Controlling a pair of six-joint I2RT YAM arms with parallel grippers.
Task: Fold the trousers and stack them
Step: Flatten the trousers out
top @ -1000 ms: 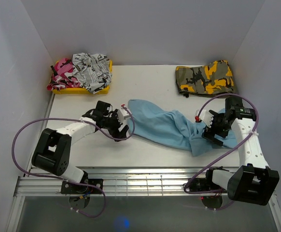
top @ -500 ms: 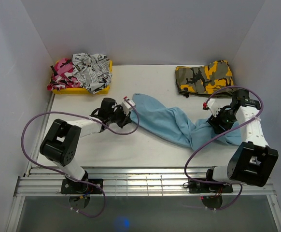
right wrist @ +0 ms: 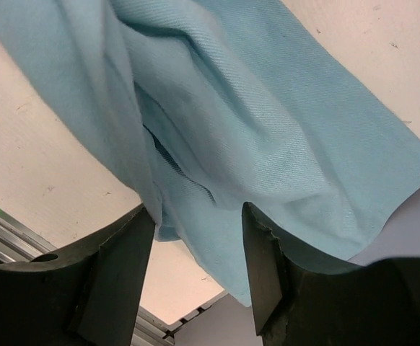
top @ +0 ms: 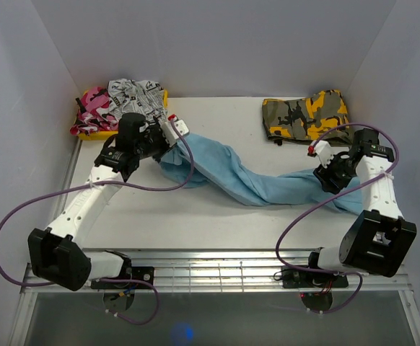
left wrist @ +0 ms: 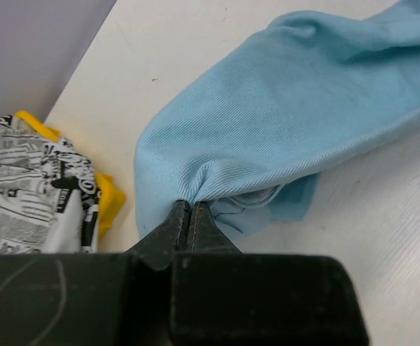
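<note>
Two changes within the last second. On the left: closes fully on one end of the trousers (left wrist: 268, 130), left gripper (left wrist: 190, 213) now pinched tight on a fold of the blue cloth, no gap between the fingers. Carries that end away from the middle of the table (top: 217, 223) toward the far left corner, just beside the yellow tray (left wrist: 109, 198) of patterned clothes (left wrist: 22, 180). On the right: narrows from wide to about half, right gripper (right wrist: 195, 216) astride the other end of the trousers, cloth hanging loose between the fingers, no pinch visible yet. Lies now as one long band across the table between both arms, less bunched than before. Means, probably: spreading step in hand, no fold made, stacking perhaps by the folded camouflage garment (top: 305, 115) not yet begun.
</note>
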